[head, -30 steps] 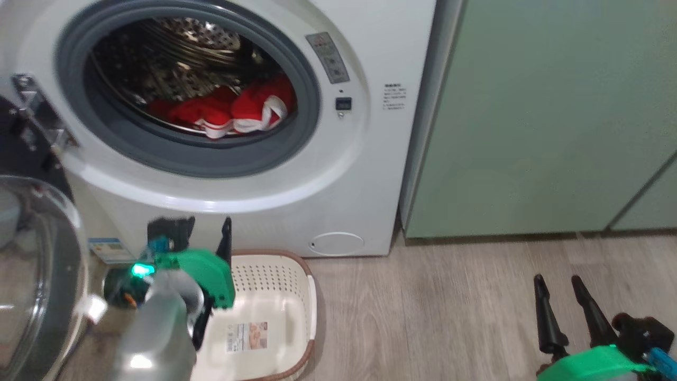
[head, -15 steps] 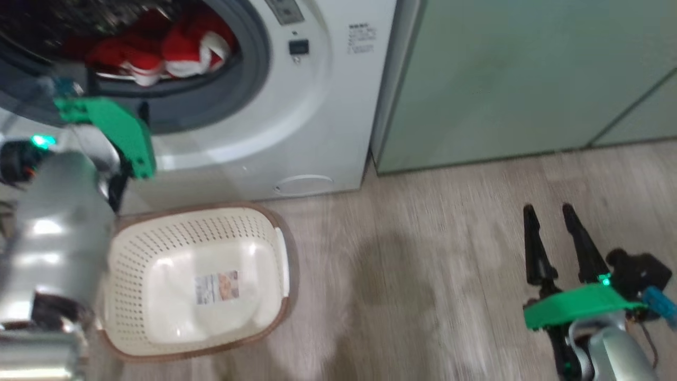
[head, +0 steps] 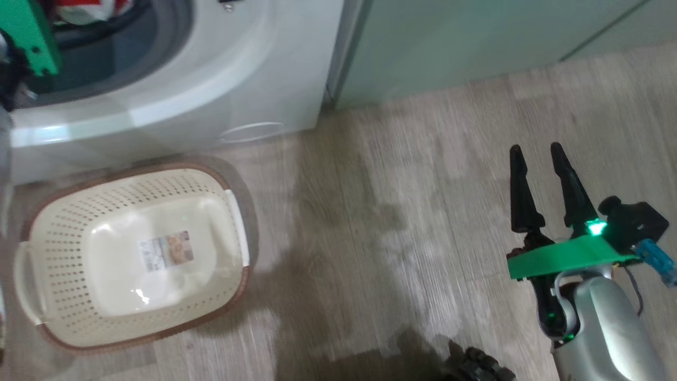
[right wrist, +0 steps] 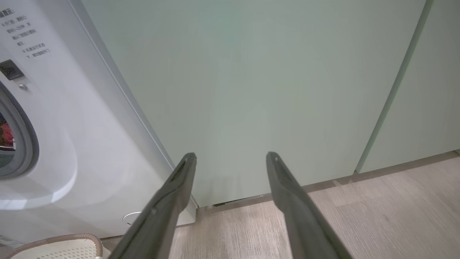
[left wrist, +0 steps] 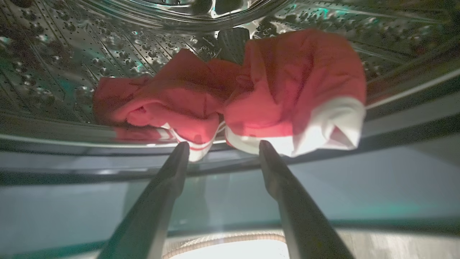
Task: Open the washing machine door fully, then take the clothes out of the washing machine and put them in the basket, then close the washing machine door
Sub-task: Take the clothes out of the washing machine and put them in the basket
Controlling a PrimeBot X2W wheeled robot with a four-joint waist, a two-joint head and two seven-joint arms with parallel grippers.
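The washing machine (head: 174, 90) is white, and its grey-gasketed mouth stands uncovered at the head view's top left. The washing machine door is out of view. Red clothes (left wrist: 230, 90) with white trim lie bunched on the perforated steel drum floor. My left gripper (left wrist: 222, 146) is open at the drum's lip, its tips just short of the white hem, with nothing between them. That arm's green mount (head: 24, 37) sits at the mouth. The cream basket (head: 132, 254) stands with nothing in it on the floor below. My right gripper (head: 537, 153) hangs open over the floor, far right.
Pale green cabinet doors (right wrist: 269, 90) stand right of the washer (right wrist: 72, 126), flush with its side. Grey wood-look floor (head: 381, 222) stretches between the basket and my right arm. A dark toothed part (head: 476, 368) shows at the head view's bottom edge.
The head view has swung down and to the right. My left gripper moved from over the basket to the drum mouth. Both grippers stayed open.
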